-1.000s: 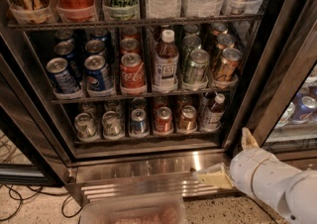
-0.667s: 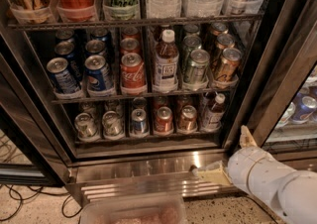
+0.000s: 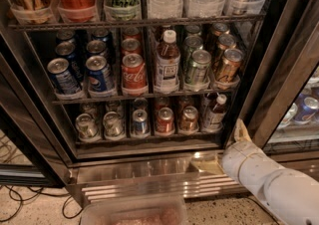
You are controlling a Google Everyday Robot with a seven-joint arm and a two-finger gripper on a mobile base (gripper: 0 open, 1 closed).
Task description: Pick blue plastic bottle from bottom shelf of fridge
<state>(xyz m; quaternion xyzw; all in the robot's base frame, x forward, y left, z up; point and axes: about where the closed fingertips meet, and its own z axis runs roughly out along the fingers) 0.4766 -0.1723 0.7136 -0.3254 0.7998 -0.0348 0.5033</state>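
Observation:
The fridge (image 3: 35, 119) stands open in front of me. On its bottom shelf (image 3: 149, 138), among short mini cans, the blue plastic bottle (image 3: 215, 113) stands at the far right; it has a white cap, a dark drink and a pale label. My gripper (image 3: 225, 147) is at the lower right, below and just right of the bottle, in front of the steel base. One finger (image 3: 242, 130) points up by the door frame and the other (image 3: 207, 163) points left, spread apart and empty. The white arm runs off to the lower right.
A bigger white-capped brown bottle (image 3: 167, 60) stands among full-size cans on the middle shelf. The glass door (image 3: 294, 69) hangs open at the right. A clear plastic bin (image 3: 134, 211) sits at the bottom edge. Cables (image 3: 15, 201) lie on the floor at the left.
My arm and gripper have shifted slightly left and up, closer to the fridge's bottom right corner. Nothing on the shelves has moved.

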